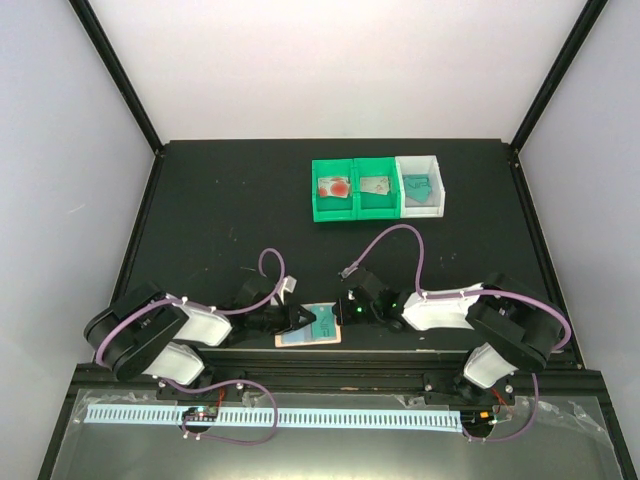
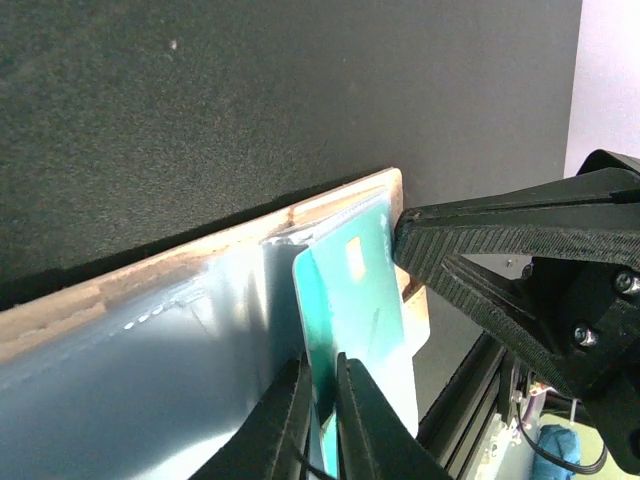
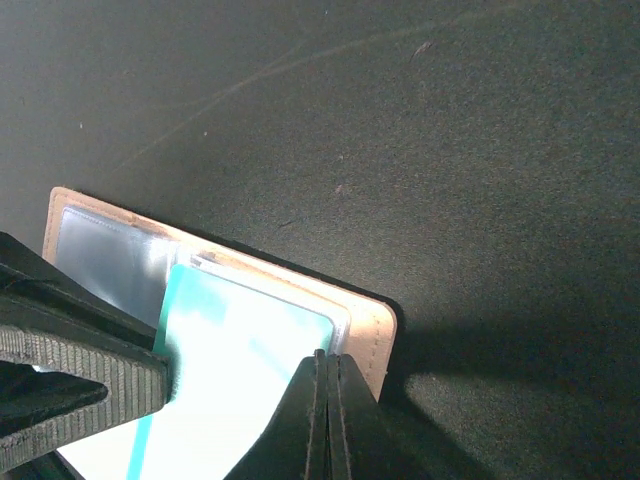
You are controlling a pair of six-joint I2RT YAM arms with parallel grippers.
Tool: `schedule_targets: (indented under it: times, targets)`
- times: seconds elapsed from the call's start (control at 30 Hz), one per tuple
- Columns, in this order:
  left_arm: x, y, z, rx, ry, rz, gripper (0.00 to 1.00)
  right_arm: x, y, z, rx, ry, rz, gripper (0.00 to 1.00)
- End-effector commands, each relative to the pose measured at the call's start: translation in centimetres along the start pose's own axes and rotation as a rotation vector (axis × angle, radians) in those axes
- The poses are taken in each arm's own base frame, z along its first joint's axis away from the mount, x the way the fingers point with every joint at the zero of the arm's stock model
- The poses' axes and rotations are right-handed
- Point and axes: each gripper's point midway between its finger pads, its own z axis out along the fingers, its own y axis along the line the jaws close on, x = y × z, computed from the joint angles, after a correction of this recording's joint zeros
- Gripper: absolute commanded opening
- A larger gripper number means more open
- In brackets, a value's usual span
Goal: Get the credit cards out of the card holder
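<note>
The left gripper (image 2: 322,370) is closed on the near edge of the teal card (image 2: 355,290). Its fingers are pinched together, with only the card's thickness between them.

The card is lodged partway in the pale blue pocket of the card holder (image 1: 312,330). The holder lies opened on the table (image 1: 220,220), between the two arms and close to their bases.

The card's long axis runs roughly across the line joining the two grippers. Its free edge is pointed toward the left gripper and its buried edge toward the right. Withdrawal is therefore judged to run leftward along that line, toward the left arm, which is the arm already on the card.

The right gripper (image 3: 325,358) is set at the holder's opposite end. Its fingers are pressed together with nothing between them, and the tip is placed at the pocket's edge, just beside the card. Whether the holder is pressed firmly enough to stay put cannot be told.

The bins (image 1: 360,214) stand well apart at the far side. A red-blotched card (image 1: 334,187) and a silver-grey card (image 1: 377,185) lie in them.
</note>
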Motion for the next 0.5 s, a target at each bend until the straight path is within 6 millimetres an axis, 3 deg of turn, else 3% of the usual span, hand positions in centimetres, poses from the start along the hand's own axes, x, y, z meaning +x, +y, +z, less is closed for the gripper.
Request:
schedule_targets:
  times: [0.0,0.13,0.23,0.3,0.47]
  targets:
    - [0.64,0.41,-0.29,-0.006,0.013,0.007,0.05,2.30,-2.90,0.53,0.101,0.058,0.008,0.01]
    - [0.50,0.55,-0.70,0.001,-0.008,-0.014,0.01,2.40,-3.03,0.59,0.103,0.058,0.011,0.01]
    - [0.34,0.18,-0.98,0.009,-0.016,-0.006,0.09,2.40,-3.22,0.58,0.111,0.055,0.008,0.01]
    - [0.22,-0.16,-1.13,0.015,-0.021,0.009,0.02,2.41,-3.19,0.61,0.109,0.056,0.008,0.01]
    - [0.23,-0.10,-1.26,0.006,-0.022,0.008,0.03,2.50,-3.30,0.68,0.109,0.055,0.013,0.01]
